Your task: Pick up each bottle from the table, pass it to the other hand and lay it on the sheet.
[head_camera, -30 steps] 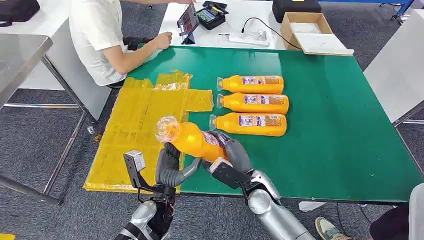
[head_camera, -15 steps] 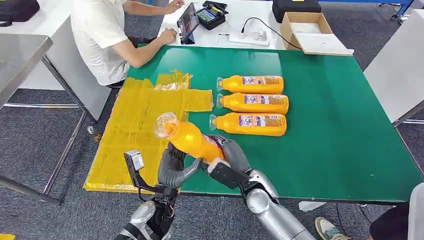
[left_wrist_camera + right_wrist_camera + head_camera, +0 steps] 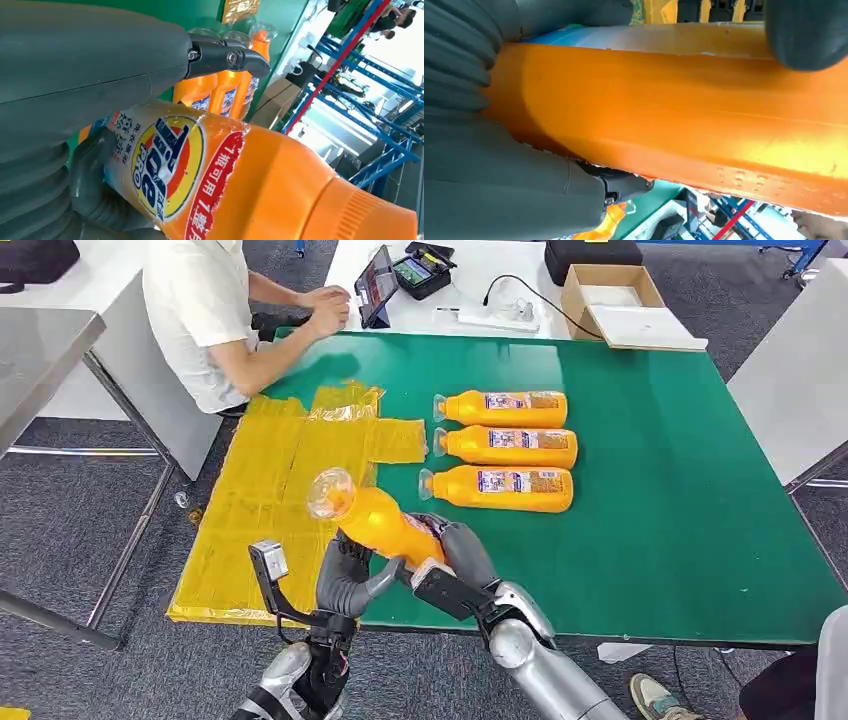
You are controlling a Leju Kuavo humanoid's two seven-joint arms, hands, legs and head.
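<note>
My right hand (image 3: 452,552) grips an orange bottle (image 3: 380,520) by its base end and holds it tilted above the table's front edge, with the clear cap (image 3: 330,492) pointing up and left over the yellow sheet (image 3: 270,490). My left hand (image 3: 348,575) cups the bottle's middle from below. In the left wrist view its thumb (image 3: 225,55) stands a little off the labelled bottle (image 3: 210,170). The right wrist view is close on the orange bottle (image 3: 684,110). Three more orange bottles (image 3: 505,447) lie side by side on the green table (image 3: 680,490).
A person in a white shirt (image 3: 200,310) sits at the table's far left corner, hands near a tablet (image 3: 376,285). An open cardboard box (image 3: 620,305) and cables lie on the white table behind. The sheet hangs over the table's left edge.
The held bottle has stayed in about the same place. My left hand has stayed about where it was under it. The person's arms have moved.
</note>
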